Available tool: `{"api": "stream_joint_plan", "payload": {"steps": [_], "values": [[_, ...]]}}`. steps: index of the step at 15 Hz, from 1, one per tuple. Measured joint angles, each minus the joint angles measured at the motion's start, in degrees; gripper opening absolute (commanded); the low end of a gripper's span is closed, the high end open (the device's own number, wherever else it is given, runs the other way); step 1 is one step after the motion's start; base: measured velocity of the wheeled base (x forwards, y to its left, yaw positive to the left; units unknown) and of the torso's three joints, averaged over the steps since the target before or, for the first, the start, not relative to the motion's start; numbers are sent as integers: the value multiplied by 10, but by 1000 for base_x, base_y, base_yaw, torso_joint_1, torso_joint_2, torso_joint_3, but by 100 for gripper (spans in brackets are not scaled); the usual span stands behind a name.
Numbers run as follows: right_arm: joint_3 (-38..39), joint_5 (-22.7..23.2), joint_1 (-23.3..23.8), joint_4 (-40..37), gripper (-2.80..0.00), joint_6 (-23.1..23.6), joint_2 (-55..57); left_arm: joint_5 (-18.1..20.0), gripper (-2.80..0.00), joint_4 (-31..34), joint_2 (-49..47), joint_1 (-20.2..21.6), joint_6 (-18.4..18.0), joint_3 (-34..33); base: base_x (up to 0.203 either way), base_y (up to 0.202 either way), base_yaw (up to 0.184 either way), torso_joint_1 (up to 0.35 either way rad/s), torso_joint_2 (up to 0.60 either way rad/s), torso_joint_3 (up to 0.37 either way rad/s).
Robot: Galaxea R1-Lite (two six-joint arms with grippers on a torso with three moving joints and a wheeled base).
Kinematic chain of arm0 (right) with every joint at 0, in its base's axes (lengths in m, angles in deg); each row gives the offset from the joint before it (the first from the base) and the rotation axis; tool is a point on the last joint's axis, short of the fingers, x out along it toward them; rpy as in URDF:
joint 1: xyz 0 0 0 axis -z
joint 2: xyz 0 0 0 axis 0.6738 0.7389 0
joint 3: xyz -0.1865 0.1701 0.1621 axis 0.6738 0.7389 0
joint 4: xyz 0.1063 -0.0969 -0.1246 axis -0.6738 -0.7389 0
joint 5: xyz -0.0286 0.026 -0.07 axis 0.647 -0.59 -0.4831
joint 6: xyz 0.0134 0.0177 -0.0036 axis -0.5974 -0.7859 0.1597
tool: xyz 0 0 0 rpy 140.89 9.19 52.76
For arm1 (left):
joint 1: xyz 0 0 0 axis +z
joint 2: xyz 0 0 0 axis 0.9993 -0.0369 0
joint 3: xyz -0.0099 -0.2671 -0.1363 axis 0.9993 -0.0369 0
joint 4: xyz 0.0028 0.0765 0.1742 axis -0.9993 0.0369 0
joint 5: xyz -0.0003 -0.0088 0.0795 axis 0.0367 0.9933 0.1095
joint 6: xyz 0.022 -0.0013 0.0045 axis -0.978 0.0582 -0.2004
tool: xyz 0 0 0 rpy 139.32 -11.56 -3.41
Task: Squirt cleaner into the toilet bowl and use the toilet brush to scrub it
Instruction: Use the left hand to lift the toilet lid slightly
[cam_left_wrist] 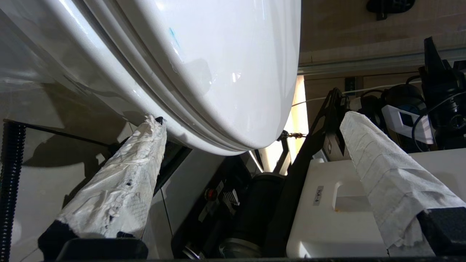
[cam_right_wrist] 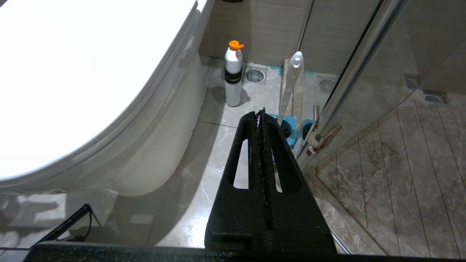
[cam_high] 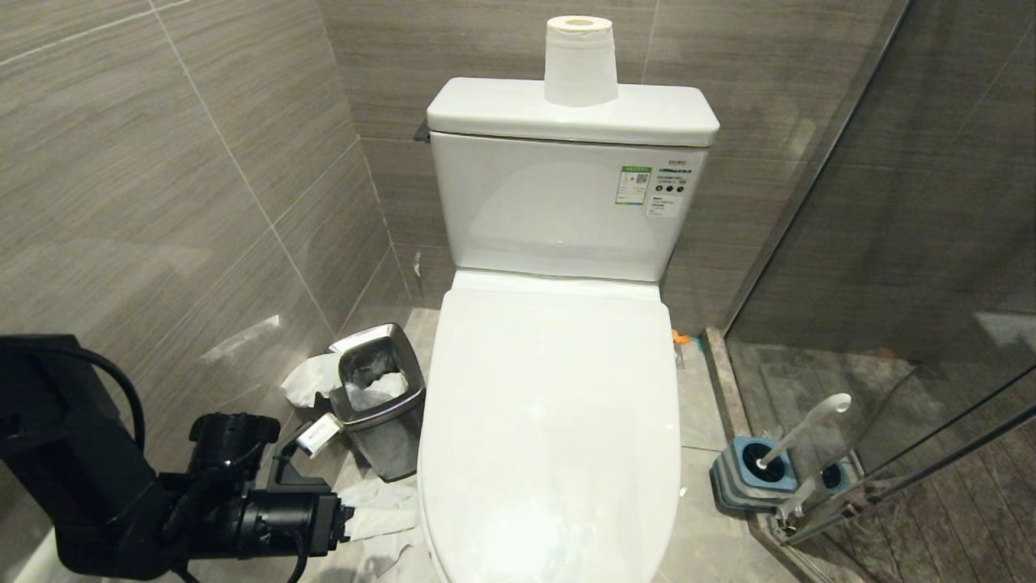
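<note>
The toilet bowl (cam_high: pixel 550 421) stands in the middle, its white lid down. My left gripper (cam_high: pixel 380 526) is low at the bowl's front left side, open. In the left wrist view the gripper (cam_left_wrist: pixel 253 120) shows its paper-wrapped fingers (cam_left_wrist: pixel 120 189) spread wide, one tip close under the edge of the toilet's seat (cam_left_wrist: pixel 218 72), nothing held. The cleaner (cam_right_wrist: pixel 233 74) stands upright on the floor to the right of the toilet, near the back wall. The toilet brush (cam_high: pixel 801 429) sits in its blue holder (cam_high: pixel 753 478) by the glass door. My right gripper (cam_right_wrist: pixel 260 112) hangs shut and empty above the floor.
A steel bin (cam_high: pixel 376 397) with tissue stands left of the toilet, and more tissue (cam_high: pixel 307 376) lies beside it. A paper roll (cam_high: pixel 579 61) stands on the cistern. The glass shower door (cam_high: pixel 890 243) bounds the right side. A floor drain (cam_right_wrist: pixel 255 75) lies behind the cleaner.
</note>
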Motion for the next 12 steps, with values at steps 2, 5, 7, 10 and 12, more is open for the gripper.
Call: {"api": "stream_joint_plan", "payload": {"steps": [2, 5, 7, 10, 12], "values": [[0, 0, 0, 0, -280, 0, 0, 0, 0, 0, 2, 0, 1, -2, 0, 0, 0, 0, 0, 0], [0, 0, 0, 0, -280, 0, 0, 12, 0, 1, 33, 9, 3, -5, 0, 0, 0, 0, 0, 0], [0, 0, 0, 0, -280, 0, 0, 53, 0, 1, 68, 14, 4, -7, 0, 0, 0, 0, 0, 0], [0, 0, 0, 0, -280, 0, 0, 66, 0, -7, 110, 12, 3, 1, 0, 0, 0, 0, 0, 0], [0, 0, 0, 0, -280, 0, 0, 66, 0, -23, 130, 14, 4, 6, 0, 0, 0, 0, 0, 0]]}}
